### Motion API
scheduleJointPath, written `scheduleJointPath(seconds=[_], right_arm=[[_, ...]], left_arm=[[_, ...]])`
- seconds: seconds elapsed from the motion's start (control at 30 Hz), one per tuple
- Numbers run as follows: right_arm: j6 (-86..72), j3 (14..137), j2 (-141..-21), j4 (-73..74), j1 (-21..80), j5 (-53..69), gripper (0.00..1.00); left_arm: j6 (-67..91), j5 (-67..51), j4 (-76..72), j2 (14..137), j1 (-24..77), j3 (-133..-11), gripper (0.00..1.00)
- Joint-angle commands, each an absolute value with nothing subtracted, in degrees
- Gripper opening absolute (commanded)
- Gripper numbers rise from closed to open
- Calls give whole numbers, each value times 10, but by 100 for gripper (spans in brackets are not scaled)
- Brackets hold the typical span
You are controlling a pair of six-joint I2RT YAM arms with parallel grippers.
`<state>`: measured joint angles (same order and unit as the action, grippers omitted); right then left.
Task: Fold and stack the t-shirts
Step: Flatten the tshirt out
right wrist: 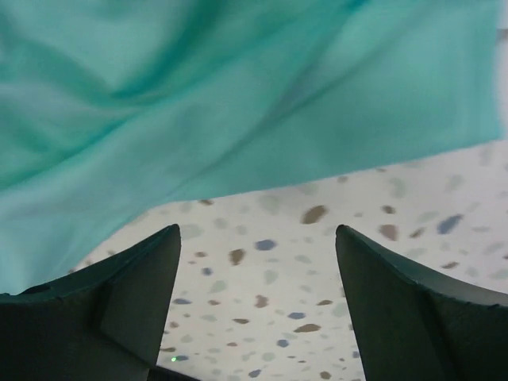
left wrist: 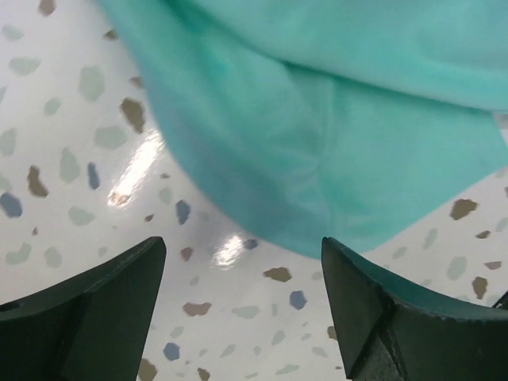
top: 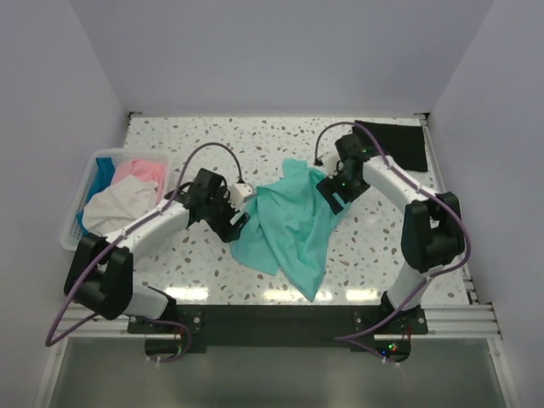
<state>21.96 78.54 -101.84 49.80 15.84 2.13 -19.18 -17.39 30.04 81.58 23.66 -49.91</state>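
- The teal-green t-shirt [top: 289, 225] lies in a crumpled heap in the middle of the table [top: 212, 136]. One long end of it points to the near edge.
- The left gripper [left wrist: 242, 248] is wide open and holds nothing. Only bare table shows between its fingers. The shirt's rounded edge lies just in front of them.
- The right gripper [right wrist: 258, 234] is also wide open and holds nothing. The shirt's straight edge runs across just past its fingers.
- From above, each gripper sits at one side of the shirt, left and right.
- The black t-shirt [top: 395, 143] lies flat in the far right corner, well apart from the teal one.
- The white basket [top: 70, 223] stands at the left edge. It holds the white t-shirt [top: 119, 208], the pink t-shirt [top: 140, 170] and the blue t-shirt [top: 104, 174].
- Bare table lies along the back and at the front on both sides of the shirt.
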Motion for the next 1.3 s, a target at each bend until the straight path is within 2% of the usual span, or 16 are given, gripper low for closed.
scheduleJointPath(seconds=[0.0,0.27,0.33,0.37,0.4,0.5,0.53,0.63,0.77,0.93,0.97,1.0,1.07,1.1,1.17,1.27], right_arm=[[153,718,-979,492,239,73,83],[69,689,-1053,422,278,60,78],[70,691,-1077,418,283,51,73],[69,692,-1084,417,283,40,67],[71,693,-1092,419,284,33,45],[68,694,-1108,419,280,-12,0],[74,692,-1101,421,277,-23,0],[123,681,-1062,425,244,-65,0],[229,693,-1046,418,151,-117,0],[320,746,-1072,390,98,-163,0],[322,759,-1086,397,97,-161,0],[316,776,-1092,413,97,-156,0],[307,832,-1096,486,96,-104,23],[305,844,-1079,506,95,-85,52],[309,850,-1050,544,94,-52,74],[337,830,-982,597,91,-30,79]], left_arm=[[-163,-183,222,799,287,-473,85],[-119,-151,163,889,295,-478,82],[-117,-149,154,901,294,-475,80],[-116,-145,147,909,295,-474,78],[-116,-143,143,912,295,-474,75],[-115,-134,151,925,293,-481,52],[-119,-130,159,928,290,-484,36],[-140,-116,192,912,259,-486,15],[-206,-74,230,887,189,-488,0],[-292,-19,232,879,178,-502,2],[-296,-13,232,886,177,-511,6],[-299,-13,241,891,175,-524,24],[-301,-74,294,896,161,-576,48],[-308,-97,310,890,156,-587,66],[-322,-161,351,849,148,-602,75],[-374,-222,413,783,148,-598,80]])
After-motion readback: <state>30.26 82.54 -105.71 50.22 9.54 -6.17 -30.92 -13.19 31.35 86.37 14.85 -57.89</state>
